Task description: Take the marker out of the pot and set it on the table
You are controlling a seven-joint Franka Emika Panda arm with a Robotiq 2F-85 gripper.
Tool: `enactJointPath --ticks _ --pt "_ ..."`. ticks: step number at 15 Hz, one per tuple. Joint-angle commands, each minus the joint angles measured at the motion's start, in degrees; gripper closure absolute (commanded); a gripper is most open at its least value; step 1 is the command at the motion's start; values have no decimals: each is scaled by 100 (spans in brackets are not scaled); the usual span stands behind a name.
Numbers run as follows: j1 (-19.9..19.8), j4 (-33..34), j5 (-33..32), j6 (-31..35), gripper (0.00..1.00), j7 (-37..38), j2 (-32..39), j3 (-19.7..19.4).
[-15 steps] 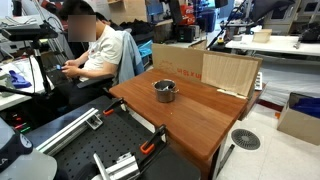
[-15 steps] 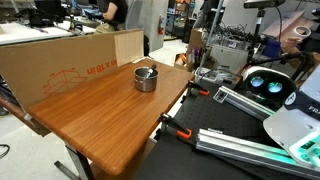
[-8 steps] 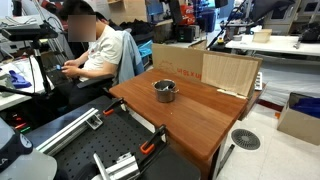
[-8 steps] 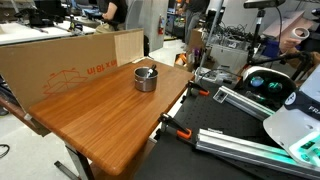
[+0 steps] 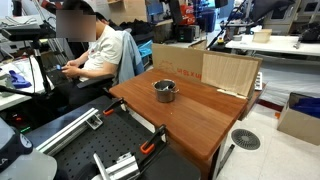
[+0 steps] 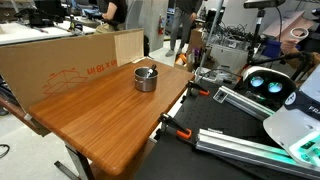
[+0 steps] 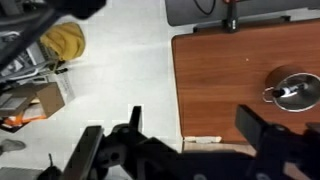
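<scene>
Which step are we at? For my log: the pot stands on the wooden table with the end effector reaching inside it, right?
No: the pot stands on the wooden table, but the end effector is clear of it, as the wrist view shows.

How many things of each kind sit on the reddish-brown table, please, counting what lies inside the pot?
Pot: 1
Marker, a dark stick barely visible in the pot: 1
Total: 2, both on the table
</scene>
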Motion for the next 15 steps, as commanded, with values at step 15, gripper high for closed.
enactJointPath --ticks 15 --pt "465 -46 2471 -582 0 2042 702 199"
